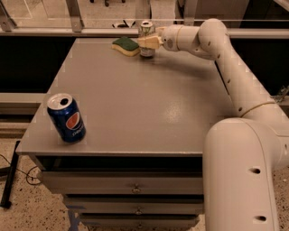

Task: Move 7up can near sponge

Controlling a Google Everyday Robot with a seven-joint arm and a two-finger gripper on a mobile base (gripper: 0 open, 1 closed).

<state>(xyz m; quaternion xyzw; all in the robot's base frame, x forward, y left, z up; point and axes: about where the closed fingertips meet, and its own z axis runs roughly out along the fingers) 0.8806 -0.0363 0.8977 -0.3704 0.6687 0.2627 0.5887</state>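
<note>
My gripper [147, 42] is opening around the 7up can [145, 29], which stands upright on the table [135, 99] just beside the sponge [126, 45]. The Pepsi can [67, 118] stands well apart from the sponge, at the table's opposite edge.

A grey counter [135, 108] fills the middle, with a soft sheen of warm light towards its right edge. Under its front edge are pale drawers [113, 185] with small knobs. By the front left corner lies speckled floor [27, 212], crossed by a black cable [20, 173]. Beyond the far edge runs a metal rail [54, 32] with upright posts [74, 13]. The hand [149, 43] is at the far edge, right of its middle.
</note>
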